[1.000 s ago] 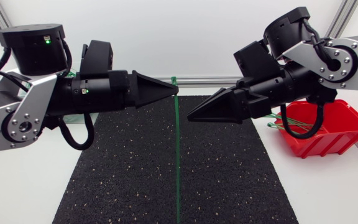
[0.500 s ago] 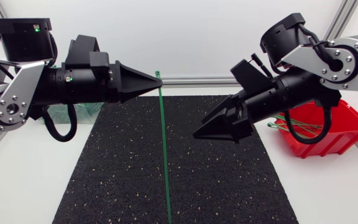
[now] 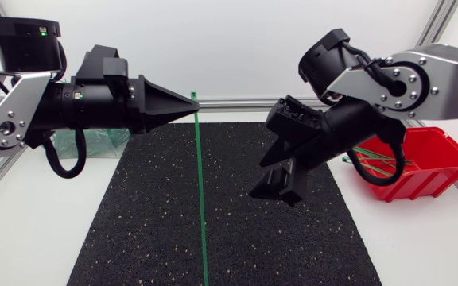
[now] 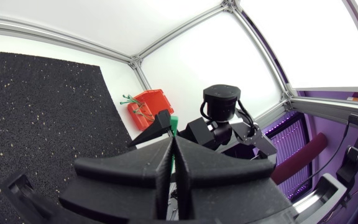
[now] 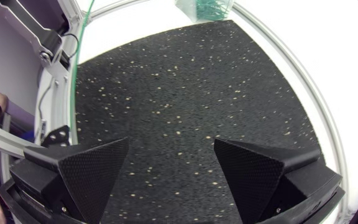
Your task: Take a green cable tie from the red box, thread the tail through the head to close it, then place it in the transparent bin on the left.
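- Green cable tie: a thin straight strip over the black mat. Its free end is at the near edge of the head view and its top end is pinched in the left gripper. I cannot tell whether the free end touches the mat.
- Black speckled mat: lies along the middle of the white table, with bare table on both sides.
- Right gripper: held above the mat to the right of the tie and apart from it, with its tips angled down. The right wrist view shows its two wedge fingers spread wide, with only mat between them.
- Left gripper: comes in level from the left. In the left wrist view its fingers are pressed together, with a short green stub of the tie showing at the tips.
- Red box: sits on the table beyond the mat's right edge, partly behind the right arm, with more green ties inside.
- Transparent bin: at the far left of the table, mostly hidden by the left arm, with something green inside.
- Aluminium rail: runs along the table's far edge, with a plain white wall behind it.
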`<state>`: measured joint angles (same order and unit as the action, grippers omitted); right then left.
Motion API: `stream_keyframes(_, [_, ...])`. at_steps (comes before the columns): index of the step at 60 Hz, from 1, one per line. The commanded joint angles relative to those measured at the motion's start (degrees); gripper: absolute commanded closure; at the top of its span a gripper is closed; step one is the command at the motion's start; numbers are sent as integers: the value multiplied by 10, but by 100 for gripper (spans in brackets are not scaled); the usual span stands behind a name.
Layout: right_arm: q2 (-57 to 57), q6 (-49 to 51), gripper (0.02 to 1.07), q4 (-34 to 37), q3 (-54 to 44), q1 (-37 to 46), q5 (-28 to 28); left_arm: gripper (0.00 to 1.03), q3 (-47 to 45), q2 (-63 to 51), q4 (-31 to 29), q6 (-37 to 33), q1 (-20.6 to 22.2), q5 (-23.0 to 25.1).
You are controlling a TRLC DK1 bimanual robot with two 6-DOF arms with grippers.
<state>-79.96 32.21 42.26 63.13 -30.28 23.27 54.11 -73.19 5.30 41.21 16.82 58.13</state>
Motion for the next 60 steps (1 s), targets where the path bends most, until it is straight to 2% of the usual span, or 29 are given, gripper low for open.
stream_keyframes(1, [33,37,7,-46,-45,-18,-54,100,21,-9,-3,19,-13,15])
stream_keyframes(5, [56,63,7,-111,-74,-37,-139,100,25,-18,-3,19,-18,23])
stream_keyframes(7, [60,75,7,-126,-79,-45,-154,100,28,-24,-4,25,-20,30])
stream_keyframes(10, [83,116,7,-190,-111,-71,-227,100,38,-40,-4,36,-32,52])
stream_keyframes(17, [114,210,7,-303,-173,-130,-313,100,50,-56,-12,41,-42,77])
stream_keyframes(22, [114,296,7,-368,-198,-137,-338,100,54,-60,-14,41,-45,94])
stream_keyframes(23, [114,299,7,-370,-200,-137,-338,100,54,-60,-14,41,-46,94])
stream_keyframes(26, [124,365,6,-461,-230,-142,-346,100,57,-64,-20,41,-48,106])
stream_keyframes(32, [134,472,6,-557,-271,-171,-360,100,60,-74,-22,36,-59,120])
stream_keyframes(45, [104,632,6,-700,-316,-215,-359,100,68,-109,-22,12,-78,146])
stream_keyframes(49, [97,670,6,-722,-327,-225,-350,100,67,-113,-22,-1,-79,147])
stream_keyframes(54, [82,725,6,-782,-350,-229,-325,100,67,-122,-22,-14,-80,147])
stream_keyframes(60, [64,766,6,-812,-365,-231,-299,100,68,-132,-23,-25,-79,147])
